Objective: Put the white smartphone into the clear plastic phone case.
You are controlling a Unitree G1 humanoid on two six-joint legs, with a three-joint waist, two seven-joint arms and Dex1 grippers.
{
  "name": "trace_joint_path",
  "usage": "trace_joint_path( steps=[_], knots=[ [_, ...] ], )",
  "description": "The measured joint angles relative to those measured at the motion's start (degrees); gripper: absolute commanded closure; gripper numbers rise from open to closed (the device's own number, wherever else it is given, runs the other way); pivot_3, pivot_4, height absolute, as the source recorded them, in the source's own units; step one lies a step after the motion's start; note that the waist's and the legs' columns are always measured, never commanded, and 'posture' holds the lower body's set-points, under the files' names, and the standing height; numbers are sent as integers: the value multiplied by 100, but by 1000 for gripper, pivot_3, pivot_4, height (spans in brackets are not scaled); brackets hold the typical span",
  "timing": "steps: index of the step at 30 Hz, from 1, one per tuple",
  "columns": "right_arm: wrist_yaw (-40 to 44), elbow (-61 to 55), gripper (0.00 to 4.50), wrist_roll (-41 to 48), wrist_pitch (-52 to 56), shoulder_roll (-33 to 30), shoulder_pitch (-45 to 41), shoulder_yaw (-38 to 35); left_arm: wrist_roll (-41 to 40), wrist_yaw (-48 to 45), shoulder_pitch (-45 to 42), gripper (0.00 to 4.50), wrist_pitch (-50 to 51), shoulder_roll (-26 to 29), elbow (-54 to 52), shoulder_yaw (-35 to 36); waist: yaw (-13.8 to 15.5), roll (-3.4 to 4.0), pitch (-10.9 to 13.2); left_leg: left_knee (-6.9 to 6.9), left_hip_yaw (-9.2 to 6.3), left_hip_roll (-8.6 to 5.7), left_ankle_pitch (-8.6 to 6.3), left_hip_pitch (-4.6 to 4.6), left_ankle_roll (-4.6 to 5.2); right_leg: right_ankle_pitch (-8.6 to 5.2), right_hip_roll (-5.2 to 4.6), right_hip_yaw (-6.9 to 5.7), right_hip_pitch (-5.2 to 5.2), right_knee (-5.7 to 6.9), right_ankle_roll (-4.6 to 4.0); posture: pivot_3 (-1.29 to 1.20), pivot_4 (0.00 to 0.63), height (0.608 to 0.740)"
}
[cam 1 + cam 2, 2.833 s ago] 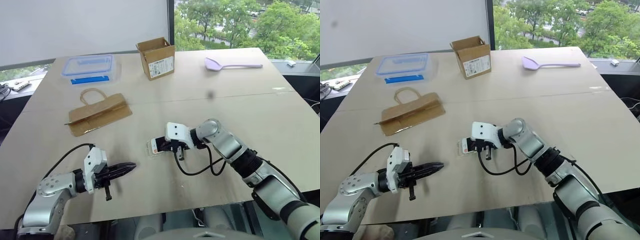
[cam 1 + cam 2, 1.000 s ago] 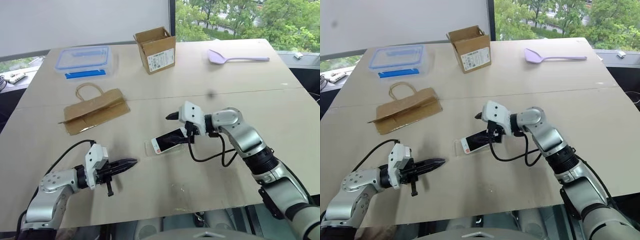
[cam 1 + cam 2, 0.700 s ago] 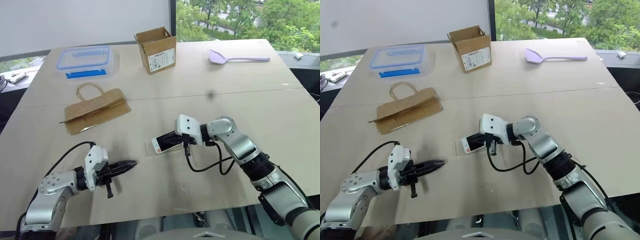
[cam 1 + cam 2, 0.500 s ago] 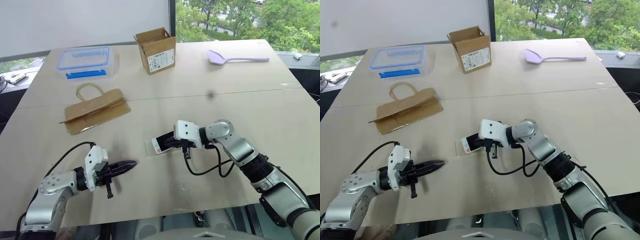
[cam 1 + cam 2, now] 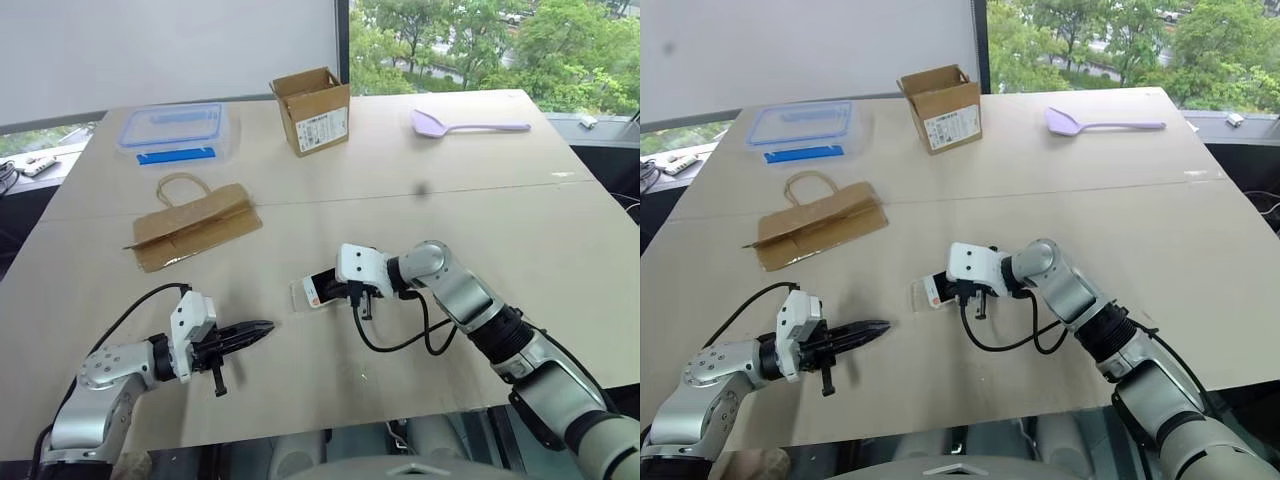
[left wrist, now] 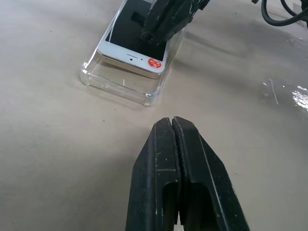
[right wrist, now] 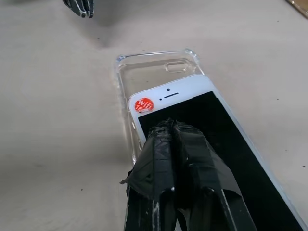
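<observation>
The white smartphone (image 7: 187,94), black screen up with a red sticker near its top, lies slanted in the clear plastic phone case (image 7: 156,65), and its top end stops short of the case's end wall. My right gripper (image 7: 168,126) is shut, its taped fingertips resting on the screen. In the left eye view the phone (image 5: 320,291) and case (image 5: 299,295) sit mid-table with the right gripper (image 5: 342,288) over them. My left gripper (image 5: 262,328) is shut and empty, a short way to the near left of the case (image 6: 120,84), pointing at it.
A clear food box with a blue lid (image 5: 178,128) and an open cardboard box (image 5: 313,110) stand at the back. A flat brown paper bag (image 5: 195,228) lies left of centre, and a purple spatula (image 5: 465,125) at the back right. A black cable (image 5: 400,340) loops under my right wrist.
My right gripper has come down from above the phone onto its screen, and its fingers have closed. The left gripper has stayed put. The view has shifted slightly.
</observation>
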Motion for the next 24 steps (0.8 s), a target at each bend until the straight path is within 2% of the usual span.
trace_joint_path(
  steps=[5,13,19,24],
  knots=[
    [65,-196,4430,262,449,63,155,-98,0,41,58,4500,14,-29,-55,-2,5,2,-9,0,-1,0,0,0,0,0,0,1,0,-1,-1,0,150,740],
    [-64,-545,4430,928,1003,80,416,-722,58,191,-2,4500,36,-78,-60,-53,16,1,34,0,0,-1,0,-34,0,0,-1,1,-18,-2,-1,0,150,740],
    [-464,-1287,4430,1110,1540,-282,49,-1298,69,249,-102,4500,45,-102,-57,-194,8,-1,41,3,-2,-2,1,-91,0,14,4,0,-73,-1,-19,0,150,740],
    [-871,-1057,4430,603,1284,-833,-112,-1256,76,266,-163,4500,45,-112,-49,-224,17,-4,43,3,-2,-3,1,-103,0,13,3,-3,-78,-8,-19,0,150,740]
  ],
)
